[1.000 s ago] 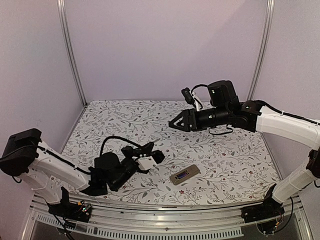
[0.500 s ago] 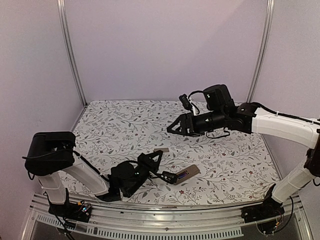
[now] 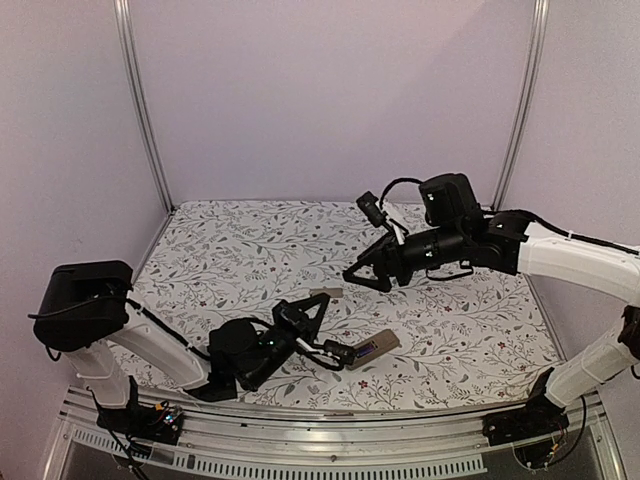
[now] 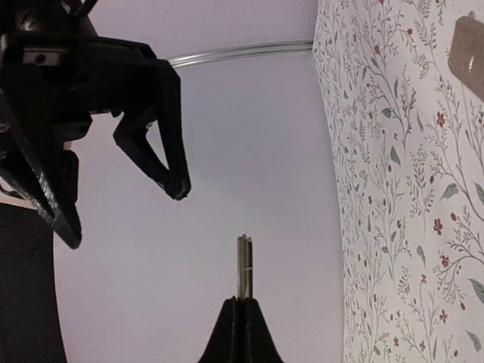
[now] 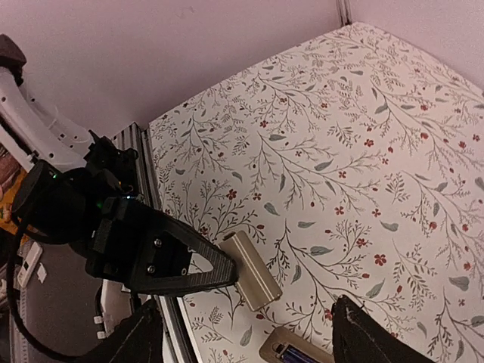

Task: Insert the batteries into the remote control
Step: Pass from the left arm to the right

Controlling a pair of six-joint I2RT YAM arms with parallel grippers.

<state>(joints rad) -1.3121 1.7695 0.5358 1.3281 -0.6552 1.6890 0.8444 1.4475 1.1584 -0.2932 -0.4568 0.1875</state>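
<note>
The remote control (image 3: 369,350) lies tan back up near the table's front, with a dark blue shape in its open recess (image 5: 291,353); I cannot tell whether that is the batteries. No loose batteries show. My left gripper (image 3: 316,303) is shut on a thin tan cover plate (image 3: 320,294), held off the table just left of the remote. The left wrist view shows this plate (image 4: 243,265) edge-on above the closed fingertips. My right gripper (image 3: 366,280) hangs open above and right of the plate. Its own view shows the plate (image 5: 249,269) between its spread fingers (image 5: 361,333).
A floral cloth (image 3: 250,250) covers the table, with lilac walls and metal posts (image 3: 140,110) at the back. A metal rail (image 3: 330,440) runs along the front edge by the arm bases. The left arm's elbow (image 3: 85,305) sticks out at the far left.
My left gripper swung right toward the remote and kept hold of the cover plate. My right gripper came down and forward, closer to the plate, and stays open.
</note>
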